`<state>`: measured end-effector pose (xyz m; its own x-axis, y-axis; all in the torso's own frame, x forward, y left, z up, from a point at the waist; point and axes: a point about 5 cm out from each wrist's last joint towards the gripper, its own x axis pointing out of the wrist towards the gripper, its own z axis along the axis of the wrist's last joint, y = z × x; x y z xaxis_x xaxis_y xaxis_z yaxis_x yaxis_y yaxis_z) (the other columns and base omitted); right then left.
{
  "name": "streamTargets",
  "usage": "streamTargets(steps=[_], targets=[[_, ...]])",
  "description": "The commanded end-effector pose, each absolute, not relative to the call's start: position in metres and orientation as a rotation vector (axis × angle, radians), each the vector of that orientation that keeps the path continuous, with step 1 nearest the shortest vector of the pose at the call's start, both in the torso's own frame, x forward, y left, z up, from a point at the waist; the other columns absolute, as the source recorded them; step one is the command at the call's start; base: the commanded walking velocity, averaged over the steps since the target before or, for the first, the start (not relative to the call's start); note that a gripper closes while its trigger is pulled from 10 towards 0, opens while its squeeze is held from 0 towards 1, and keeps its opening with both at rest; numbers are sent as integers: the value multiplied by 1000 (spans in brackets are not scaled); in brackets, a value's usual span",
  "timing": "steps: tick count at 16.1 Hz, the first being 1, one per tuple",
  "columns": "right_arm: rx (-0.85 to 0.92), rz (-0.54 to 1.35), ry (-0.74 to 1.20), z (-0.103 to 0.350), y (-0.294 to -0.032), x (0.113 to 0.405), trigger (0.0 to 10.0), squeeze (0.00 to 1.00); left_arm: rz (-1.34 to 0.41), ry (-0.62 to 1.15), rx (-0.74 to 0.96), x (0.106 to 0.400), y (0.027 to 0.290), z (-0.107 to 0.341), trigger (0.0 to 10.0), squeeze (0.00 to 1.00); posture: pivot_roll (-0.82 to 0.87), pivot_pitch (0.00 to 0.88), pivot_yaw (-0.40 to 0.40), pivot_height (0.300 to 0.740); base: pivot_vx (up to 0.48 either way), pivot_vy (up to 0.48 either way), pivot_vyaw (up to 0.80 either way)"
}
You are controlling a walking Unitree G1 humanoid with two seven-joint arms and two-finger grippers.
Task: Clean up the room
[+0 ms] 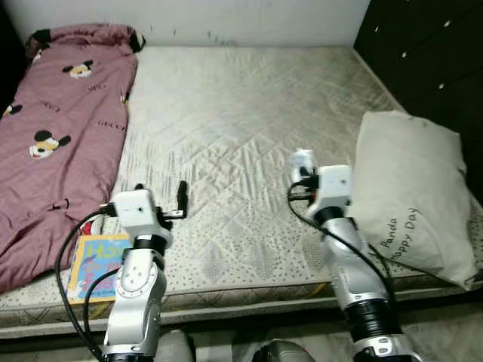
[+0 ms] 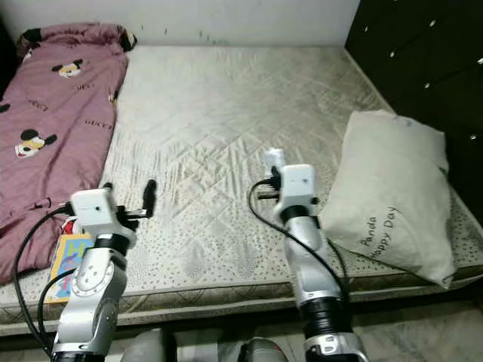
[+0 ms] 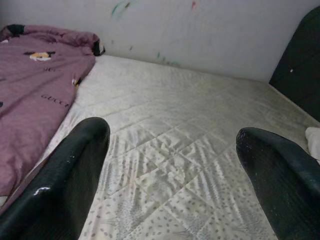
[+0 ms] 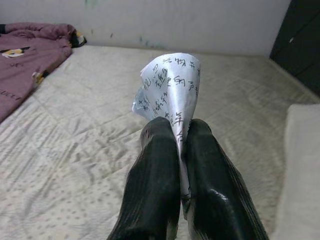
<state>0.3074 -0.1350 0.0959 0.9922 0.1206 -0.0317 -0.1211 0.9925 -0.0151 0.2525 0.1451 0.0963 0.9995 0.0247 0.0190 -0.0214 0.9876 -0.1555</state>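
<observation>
Paper scrap (image 4: pixel 170 85), white with printed characters, pinched by its lower edge in the right gripper (image 4: pixel 181 131), fingers clamped on it, held up over the middle of the mattress (image 1: pixel 241 136).

Could slip free: a long gathered length caught between the pads, but a quick swing or a brush against bedding could still shake it loose onto the quilted cover. Could also tear or crumple further if squeezed harder.

Around it, from left to right: pink printed blanket (image 1: pixel 60 128) heaped along the left side of the bed, reaching the wall; colourful picture book (image 1: pixel 94 264) lying at the near-left edge, beside the blanket and just behind the left arm; left gripper (image 3: pixel 172 145) spread wide, holding nothing, hovering above the near-left mattress; then the scrap; cream pillow (image 1: pixel 411 188) propped at the right edge against dark headboard (image 1: pixel 423 45).

Nothing blocking a lift upward. Pillow close beside the right arm, liable to be nudged on an outward turn.
</observation>
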Motion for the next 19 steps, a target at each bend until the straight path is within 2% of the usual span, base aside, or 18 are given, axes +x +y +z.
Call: streamTargets(steps=[1, 10, 13, 15, 19], targets=[[-14, 124, 16, 99, -133, 308, 10000, 0, 34, -8, -162, 252, 147, 95, 10000, 0, 0, 34, -36, 740, 0, 0, 0], [-42, 154, -13, 103, -129, 310, 10000, 0, 34, -11, -156, 254, 145, 95, 10000, 0, -2, 32, -36, 740, 0, 453, 0], [-58, 161, -20, 104, -128, 309, 10000, 0, 38, -12, -155, 254, 146, 95, 10000, 0, -1, 33, -34, 740, 0, 480, 800], [-49, 161, -20, 104, -127, 310, 10000, 0, 40, -13, -148, 254, 146, 95, 10000, 0, -1, 34, -34, 740, 0, 0, 616], [-53, 168, -24, 104, -126, 309, 10000, 0, 39, -13, -151, 254, 146, 95, 10000, 0, 0, 34, -33, 740, 0, 87, 100]])
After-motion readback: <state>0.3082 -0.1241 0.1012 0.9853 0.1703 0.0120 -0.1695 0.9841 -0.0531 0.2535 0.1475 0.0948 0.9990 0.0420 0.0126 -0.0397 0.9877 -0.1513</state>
